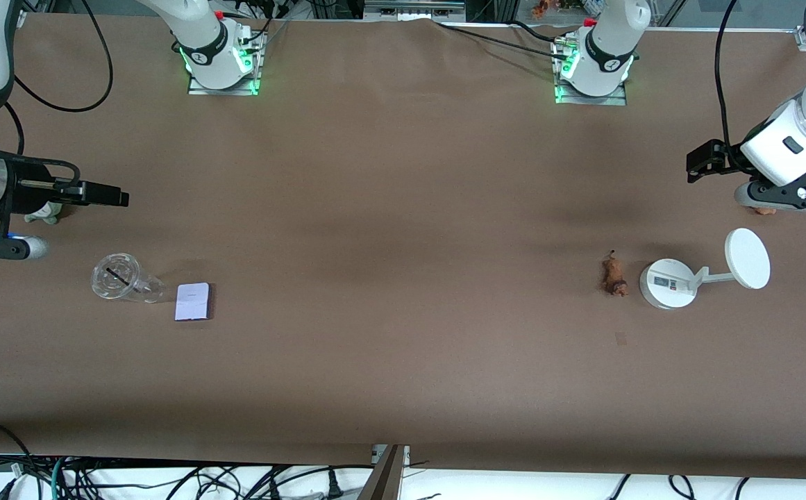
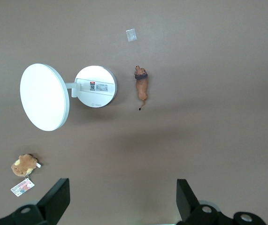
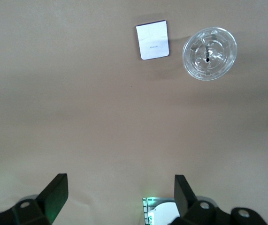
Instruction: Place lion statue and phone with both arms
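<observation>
The left gripper [image 2: 119, 199] hangs in the air over the left arm's end of the table, its two fingers [image 2: 56, 199] spread wide with nothing between them and nothing touching them. In the front view the same left gripper [image 1: 700, 163] juts out from the arm's white wrist, above bare brown table [image 1: 403, 208].

The lion statue [image 1: 614, 276] lies on its side at that end of the table, just beside the round base of a white stand [image 1: 668, 283] with a disc on an arm, not touching it. Seen from the left wrist, the lion statue [image 2: 141, 87] has its darker head end pointing away from the thin tail. A small brown plush [image 2: 24, 165] with a tag sits well apart from it.

The right gripper [image 3: 119, 197] hangs over the right arm's end of the table, likewise wide open and empty; in the front view the right gripper [image 1: 107, 196] points toward the table's middle.

The phone [image 1: 192, 301] lies flat on the table at the right arm's end, pale face up, just beside a clear plastic cup [image 1: 121, 279] standing upright. Both grippers are well apart from the task's things.
</observation>
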Robot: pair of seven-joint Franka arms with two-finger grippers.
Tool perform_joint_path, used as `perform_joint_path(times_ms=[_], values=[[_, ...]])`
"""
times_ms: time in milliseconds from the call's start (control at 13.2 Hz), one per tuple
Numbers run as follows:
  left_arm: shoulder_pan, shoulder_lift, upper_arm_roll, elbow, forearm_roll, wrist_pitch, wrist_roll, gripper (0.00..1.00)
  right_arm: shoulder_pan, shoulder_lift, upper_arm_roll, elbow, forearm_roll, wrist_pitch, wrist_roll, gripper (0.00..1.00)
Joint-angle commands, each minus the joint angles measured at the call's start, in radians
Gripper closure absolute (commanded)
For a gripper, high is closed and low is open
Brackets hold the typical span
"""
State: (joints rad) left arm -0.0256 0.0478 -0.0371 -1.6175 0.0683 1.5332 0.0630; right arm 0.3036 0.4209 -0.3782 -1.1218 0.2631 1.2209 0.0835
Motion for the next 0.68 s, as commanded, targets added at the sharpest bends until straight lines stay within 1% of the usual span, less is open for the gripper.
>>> perform_joint_path(times_ms=[0, 75, 226, 302, 377, 453, 528, 604], values=[[0.006, -0.005, 0.0, 0.013, -0.022, -0.016, 0.001, 0.0, 0.002, -0.002, 0.004, 0.003, -0.021, -0.038, 0.018, 0.0], [0.004, -0.005, -0.001, 0.013, -0.022, -0.016, 0.001, 0.0, 0.002, -0.002, 0.005, 0.003, -0.025, -0.065, 0.019, 0.0], [0.006, -0.005, -0.001, 0.013, -0.022, -0.016, 0.001, 0.0, -0.007, -0.03, 0.013, 0.0, -0.031, -0.077, 0.028, 0.0], [0.006, -0.005, -0.001, 0.013, -0.022, -0.016, 0.001, 0.0, -0.041, -0.052, 0.036, -0.016, -0.038, -0.078, 0.028, 0.0], [0.004, -0.005, -0.001, 0.013, -0.022, -0.016, 0.001, 0.0, -0.11, -0.092, 0.123, -0.07, -0.059, -0.061, 0.032, 0.0], [0.004, -0.005, -0.001, 0.013, -0.022, -0.016, 0.001, 0.0, -0.192, -0.141, 0.227, -0.14, -0.115, -0.017, 0.032, 0.0], [0.004, -0.005, -0.001, 0.015, -0.022, -0.016, 0.001, 0.0, -0.237, -0.19, 0.302, -0.206, -0.181, 0.03, 0.029, 0.0], [0.004, -0.005, -0.001, 0.015, -0.022, -0.016, 0.001, 0.0, -0.253, -0.233, 0.329, -0.272, -0.232, 0.082, 0.021, 0.0]])
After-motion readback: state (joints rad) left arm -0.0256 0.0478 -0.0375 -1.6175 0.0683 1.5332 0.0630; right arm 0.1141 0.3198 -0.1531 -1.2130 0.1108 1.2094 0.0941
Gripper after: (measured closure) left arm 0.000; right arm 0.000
